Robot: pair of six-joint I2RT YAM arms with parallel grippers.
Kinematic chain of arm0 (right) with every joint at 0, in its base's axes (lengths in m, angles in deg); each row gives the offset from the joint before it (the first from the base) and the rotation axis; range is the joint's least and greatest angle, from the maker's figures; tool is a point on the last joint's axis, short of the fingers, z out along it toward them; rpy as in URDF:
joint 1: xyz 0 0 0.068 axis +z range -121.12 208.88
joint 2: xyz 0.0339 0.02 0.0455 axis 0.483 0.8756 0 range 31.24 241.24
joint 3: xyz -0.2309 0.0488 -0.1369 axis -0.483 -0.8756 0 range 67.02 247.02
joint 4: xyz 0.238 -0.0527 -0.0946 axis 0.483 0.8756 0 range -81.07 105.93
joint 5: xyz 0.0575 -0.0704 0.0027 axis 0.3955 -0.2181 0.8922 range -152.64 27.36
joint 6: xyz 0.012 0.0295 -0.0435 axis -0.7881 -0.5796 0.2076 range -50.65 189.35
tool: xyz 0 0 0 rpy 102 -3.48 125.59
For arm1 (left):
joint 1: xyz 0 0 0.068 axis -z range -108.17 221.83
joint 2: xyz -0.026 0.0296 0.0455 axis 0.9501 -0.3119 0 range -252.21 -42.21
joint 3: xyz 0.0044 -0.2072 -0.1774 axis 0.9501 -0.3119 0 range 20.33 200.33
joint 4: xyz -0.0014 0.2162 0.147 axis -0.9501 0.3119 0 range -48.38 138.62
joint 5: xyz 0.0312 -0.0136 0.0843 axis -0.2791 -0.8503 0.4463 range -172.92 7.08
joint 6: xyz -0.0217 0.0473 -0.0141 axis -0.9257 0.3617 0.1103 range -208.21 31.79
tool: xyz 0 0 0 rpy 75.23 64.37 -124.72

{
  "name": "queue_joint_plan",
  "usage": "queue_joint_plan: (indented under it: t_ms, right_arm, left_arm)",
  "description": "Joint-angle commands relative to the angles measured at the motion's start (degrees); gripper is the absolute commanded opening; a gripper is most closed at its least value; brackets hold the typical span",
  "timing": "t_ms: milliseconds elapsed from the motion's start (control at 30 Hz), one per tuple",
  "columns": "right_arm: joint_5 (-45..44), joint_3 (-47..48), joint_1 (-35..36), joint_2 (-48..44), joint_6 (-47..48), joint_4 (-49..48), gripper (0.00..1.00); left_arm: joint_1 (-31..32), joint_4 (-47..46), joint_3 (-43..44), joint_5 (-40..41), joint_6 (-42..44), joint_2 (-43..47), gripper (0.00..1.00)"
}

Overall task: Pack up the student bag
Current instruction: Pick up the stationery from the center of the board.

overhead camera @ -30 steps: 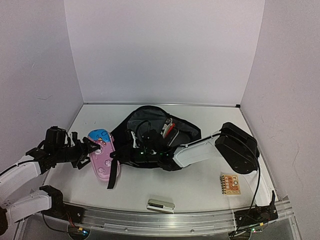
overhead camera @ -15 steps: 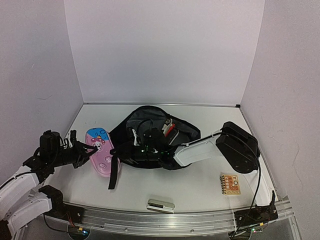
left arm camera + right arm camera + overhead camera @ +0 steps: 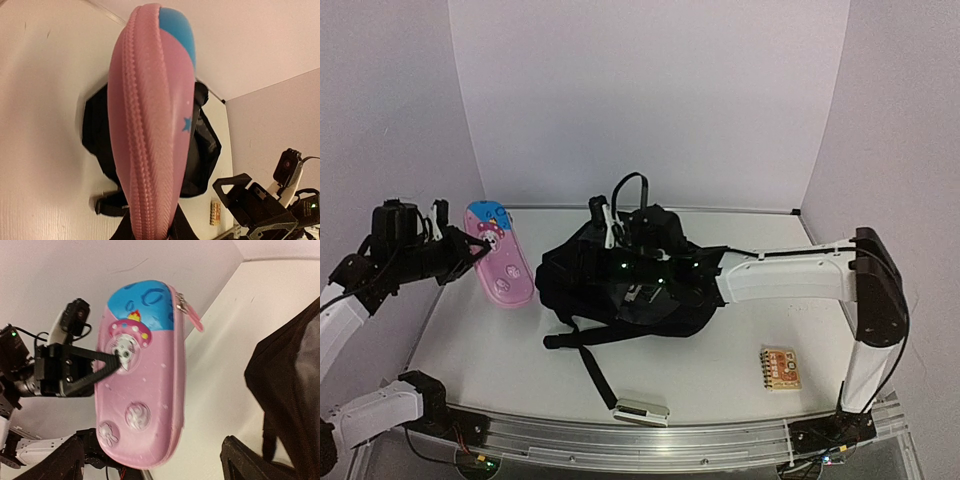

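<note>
Pencil case (image 3: 498, 256), pink and blue, hangs above the desk's (image 3: 740, 350) far left, clamped between the left fingers (image 3: 94, 372). At centre the black student bag (image 3: 620, 300) lies slumped, its strap (image 3: 586, 360) trailing nearward toward a small silver object (image 3: 641, 409). The right fingers (image 3: 252, 460) are spread over the bag, holding nothing. A notebook (image 3: 780, 367) lies near right.
</note>
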Motion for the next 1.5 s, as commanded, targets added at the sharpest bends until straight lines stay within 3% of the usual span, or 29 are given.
queue_joint_plan:
  t_ms: [0, 133, 367, 600, 867, 1167, 1300, 1400, 1467]
  right_arm:
    - [-6.0, 1.2, -1.0, -6.4, 10.0, 14.4, 0.97]
    - [2.4, 1.0, -4.9, -10.8, 12.8, 19.4, 0.98]
    - [22.2, 0.9, -14.8, -18.4, 19.9, 31.4, 0.98]
    - [28.2, 4.9, -17.7, -19.5, 29.4, 48.5, 0.98]
    - [38.1, 3.3, -17.8, -19.3, 31.6, 51.6, 0.96]
    - [49.6, 0.8, -17.8, -19.1, 33.0, 51.3, 0.55]
    - [50.2, -0.4, -17.8, -19.7, 33.0, 51.1, 0.24]
    - [39.9, 0.2, -17.8, -21.2, 30.0, 50.5, 0.0]
    - [31.4, 0.7, -18.5, -22.4, 26.8, 49.8, 0.0]
  left_arm:
    - [-0.2, 3.4, 9.6, -3.6, 12.4, -6.0, 0.0]
    - [1.0, 1.6, 13.4, -20.0, 17.4, -13.5, 0.0]
    - [11.2, 1.9, 17.8, -30.8, 23.0, -23.2, 0.01]
    - [21.5, 1.9, 23.5, -37.1, 25.2, -32.3, 0.02]
    - [30.0, 3.3, 30.5, -41.4, 27.1, -40.4, 0.02]
    - [30.9, 0.8, 31.9, -39.4, 27.4, -41.3, 0.02]
    - [30.8, -0.8, 31.7, -37.8, 26.7, -41.4, 0.06]
    - [30.8, -0.2, 32.2, -29.9, 25.7, -41.7, 0.36]
    - [30.1, 0.4, 32.0, -20.3, 24.4, -41.1, 0.56]
